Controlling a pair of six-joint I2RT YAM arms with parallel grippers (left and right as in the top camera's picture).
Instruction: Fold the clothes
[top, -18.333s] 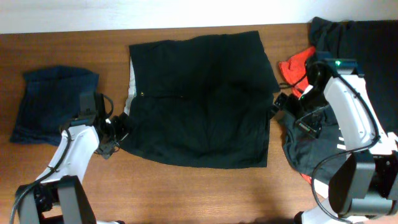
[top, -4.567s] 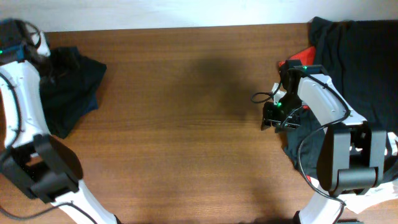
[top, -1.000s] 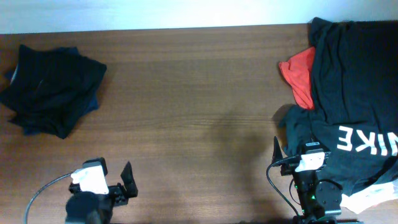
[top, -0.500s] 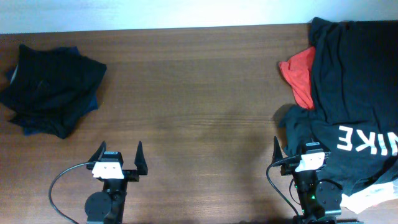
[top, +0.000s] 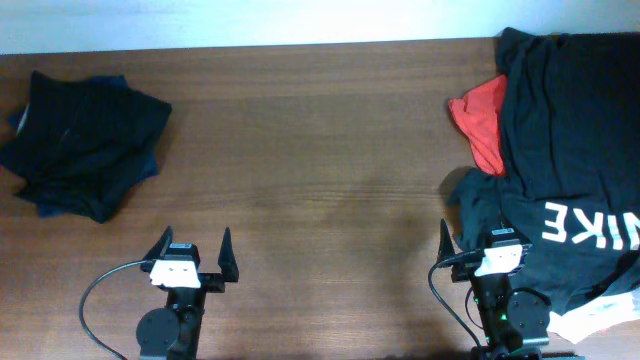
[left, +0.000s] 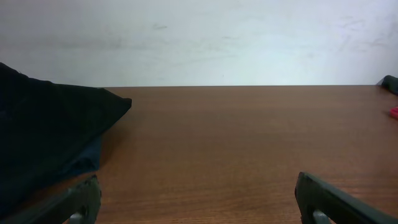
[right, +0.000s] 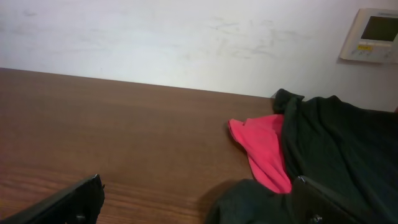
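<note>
My left gripper (top: 193, 246) and right gripper (top: 487, 242) sit at the near edge of the desk (top: 320, 150), jaws wide apart and empty, and the unfolded clothes (top: 570, 130) heaped at the right look limp and light, so I'd pinch a hem, not the bulk.

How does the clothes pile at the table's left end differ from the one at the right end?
The left pile is a small, compact stack; the right heap sprawls wide, past the picture's edge. The left pile is only black and navy; the right heap shows a red piece and white lettering. Both are mostly dark cloth on the table.
</note>
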